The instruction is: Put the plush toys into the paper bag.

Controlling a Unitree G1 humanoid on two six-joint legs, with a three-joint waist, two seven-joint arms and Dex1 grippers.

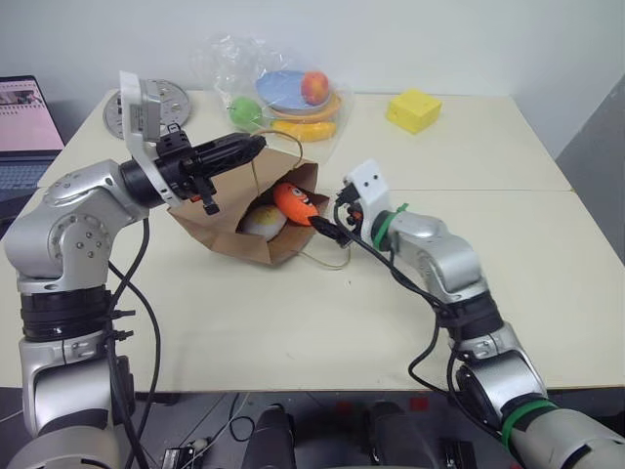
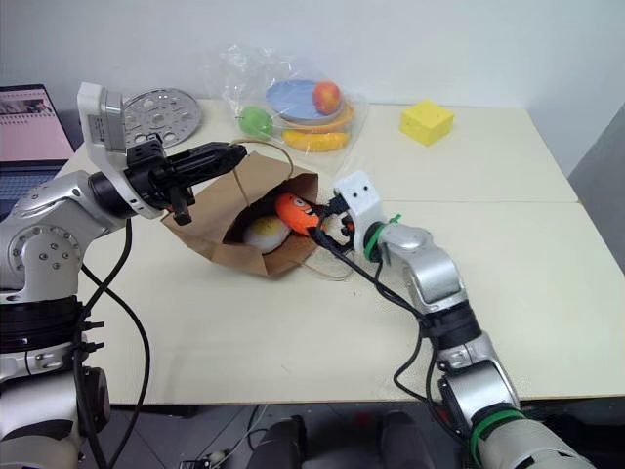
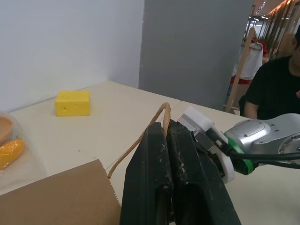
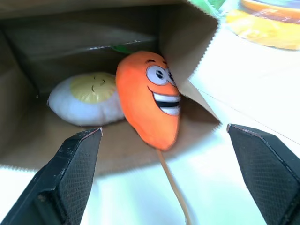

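At the far left edge of the head view a laptop (image 1: 24,127) sits open, and just right of it a round metal disc (image 1: 168,98) lies on the pale bench (image 1: 293,332). Left of centre, the left gripper (image 1: 256,144) has its fingers (image 3: 161,178) clenched on a thin tan handle (image 3: 157,119) of the paper bag (image 1: 229,234), holding up the top edge of its mouth. The bag lies on its side in the middle of the frame, mouth opening toward the right. Both plush toys are inside: the white egg (image 4: 89,96) further in and the orange carrot (image 4: 150,96) at the mouth (its tip at the bag's lip). Just right of the bag, the right gripper (image 4: 164,180) faces the mouth with its fingers (image 4: 70,173) released, spread wide and holding nothing. At top centre a clear plastic bag of fruit (image 1: 293,98) rests on the bench, and toward the upper right a yellow block (image 1: 413,109).
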